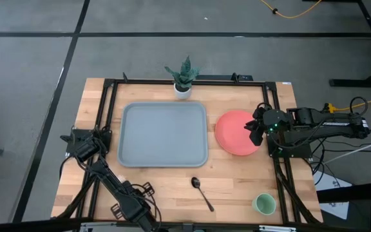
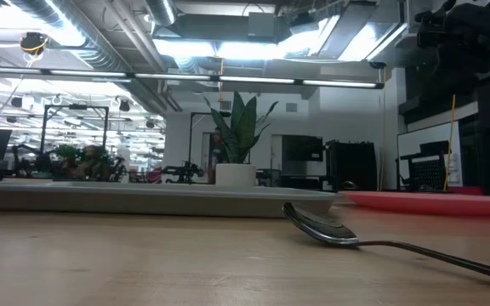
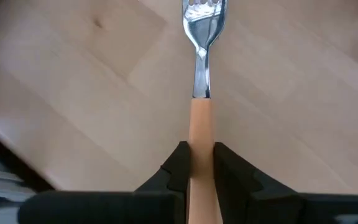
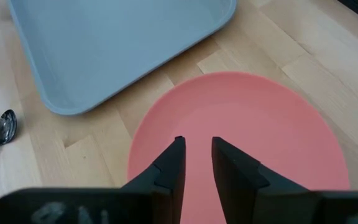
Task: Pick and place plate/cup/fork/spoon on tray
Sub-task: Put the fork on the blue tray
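The fork (image 3: 202, 74), with silver tines and an orange handle, is held by my left gripper (image 3: 201, 152) above the wood near the table's near left. My left arm (image 1: 124, 203) hides the fork in the high view. The coral-red plate (image 1: 234, 133) lies flat on the table, right of the blue-grey tray (image 1: 163, 134). My right gripper (image 4: 196, 149) hangs over the plate's right part (image 1: 256, 127) with its fingers a narrow gap apart and nothing between them. The dark spoon (image 1: 201, 192) and the mint cup (image 1: 263, 203) rest on the table near its front edge. My left gripper pinches the fork's orange handle (image 3: 201, 134) between its two fingers, one on each side. The fingers lie along the handle, and the neck and tines (image 3: 204, 18) stick out ahead of them. I cannot tell whether the fork is clear of the wood.
A white pot with a green plant (image 1: 183, 80) stands just behind the tray's far edge. A black frame (image 1: 108, 109) runs around the work area. In the low view the spoon's bowl (image 2: 321, 228) lies in front of the tray (image 2: 143, 197) and the plate (image 2: 432, 201).
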Robot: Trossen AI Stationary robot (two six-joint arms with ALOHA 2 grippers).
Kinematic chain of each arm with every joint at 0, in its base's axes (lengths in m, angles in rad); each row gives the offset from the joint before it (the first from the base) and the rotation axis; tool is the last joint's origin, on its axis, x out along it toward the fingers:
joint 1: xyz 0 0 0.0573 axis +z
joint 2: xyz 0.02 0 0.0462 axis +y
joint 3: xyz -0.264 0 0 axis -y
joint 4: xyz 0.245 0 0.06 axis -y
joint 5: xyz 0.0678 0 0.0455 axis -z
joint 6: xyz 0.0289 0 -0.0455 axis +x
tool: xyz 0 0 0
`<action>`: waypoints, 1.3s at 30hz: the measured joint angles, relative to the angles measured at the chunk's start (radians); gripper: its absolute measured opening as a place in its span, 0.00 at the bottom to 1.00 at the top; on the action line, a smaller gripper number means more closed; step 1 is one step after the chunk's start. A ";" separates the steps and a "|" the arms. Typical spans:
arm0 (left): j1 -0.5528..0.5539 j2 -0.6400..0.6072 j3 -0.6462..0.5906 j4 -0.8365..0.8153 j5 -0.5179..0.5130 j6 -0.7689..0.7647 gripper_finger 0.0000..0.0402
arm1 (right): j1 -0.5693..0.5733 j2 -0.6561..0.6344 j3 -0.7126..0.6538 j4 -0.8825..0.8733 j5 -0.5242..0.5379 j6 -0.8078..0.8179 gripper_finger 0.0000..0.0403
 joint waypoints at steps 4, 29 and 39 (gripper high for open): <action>0.014 0.000 0.045 -0.081 -0.018 0.026 0.10 | 0.000 0.000 0.000 0.000 0.000 -0.001 0.21; 0.591 -0.122 0.080 -0.214 -0.570 0.868 0.10 | 0.000 0.000 0.000 0.003 0.001 -0.005 0.21; 0.811 -0.085 0.082 0.311 -0.563 1.435 0.10 | 0.000 0.000 0.000 0.003 0.001 -0.008 0.21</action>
